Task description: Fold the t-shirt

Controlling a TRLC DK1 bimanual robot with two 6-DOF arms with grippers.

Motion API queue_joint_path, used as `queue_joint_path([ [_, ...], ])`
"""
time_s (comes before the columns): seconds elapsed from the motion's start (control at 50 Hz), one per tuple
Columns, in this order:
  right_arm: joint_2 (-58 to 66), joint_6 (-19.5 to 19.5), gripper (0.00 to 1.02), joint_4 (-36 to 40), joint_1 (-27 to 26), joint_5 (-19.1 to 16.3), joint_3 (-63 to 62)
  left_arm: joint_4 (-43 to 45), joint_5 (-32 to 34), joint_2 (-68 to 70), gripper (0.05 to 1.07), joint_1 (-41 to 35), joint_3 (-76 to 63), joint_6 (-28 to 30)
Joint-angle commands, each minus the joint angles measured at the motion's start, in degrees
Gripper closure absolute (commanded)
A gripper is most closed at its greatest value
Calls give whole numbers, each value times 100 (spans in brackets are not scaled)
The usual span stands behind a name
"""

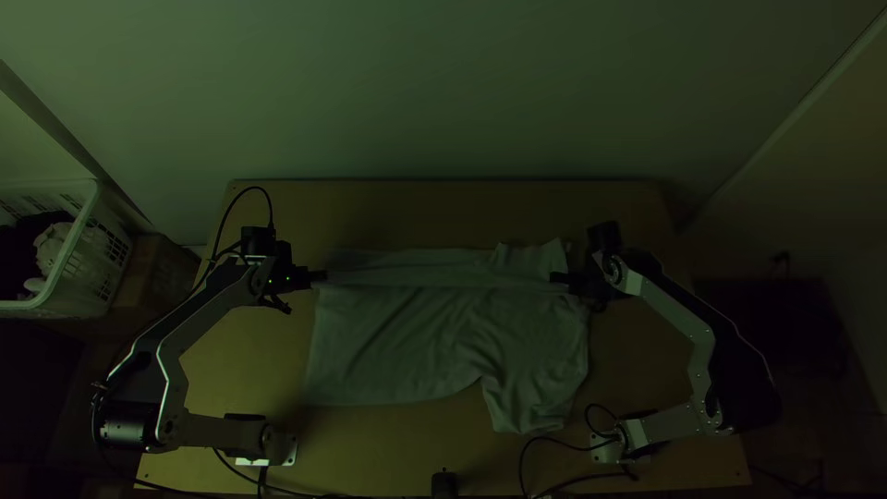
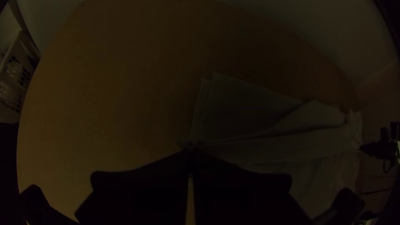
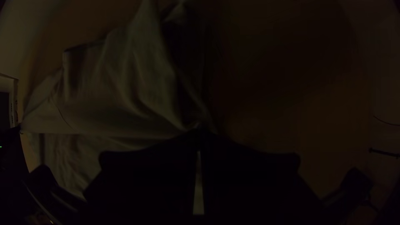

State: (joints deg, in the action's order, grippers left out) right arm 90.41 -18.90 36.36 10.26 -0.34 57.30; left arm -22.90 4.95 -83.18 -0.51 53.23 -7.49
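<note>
Closed on one end of a straight fold in the t-shirt [image 1: 397, 346], the left gripper [image 1: 319, 276] stood left of centre in the top view, and the right gripper [image 1: 560, 277] pinched the other end, right of centre. We saw the cloth gather at both sets of fingertips, but the bit inside each set was hidden, and the wrist views were so dark that the fingers were little more than flat black shapes. We could not make out how many layers lay beneath the fold. Through the middle of the frame the shirt ran as a smooth, taut band; below that it lay spread, softly wrinkled, with one rounded flap pointing to the lower right, while its upper edge rose in crumpled peaks near the right gripper. All of it rested on the light wooden table [image 1: 443, 208], its face plain and dull. At the far left the frame cut off a white latticed basket [image 1: 92, 208] holding dark and pale cloth. A bare, pale wall [image 1: 443, 83] filled the top.
</note>
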Motion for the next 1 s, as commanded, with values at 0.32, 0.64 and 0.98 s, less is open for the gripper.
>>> queue_joint_path([
  [0.32,-481,-176,77,-252,-42,306,-500,716,-91,223,60,-28,-586,-78],
  [0.64,-1236,-360,5,328,-209,289,-263,567,-38,1084,46,-151,-604,-218],
  [0.98,-2467,-229,4,1198,-209,245,-175,-936,59,2482,40,-441,-349,-69],
])
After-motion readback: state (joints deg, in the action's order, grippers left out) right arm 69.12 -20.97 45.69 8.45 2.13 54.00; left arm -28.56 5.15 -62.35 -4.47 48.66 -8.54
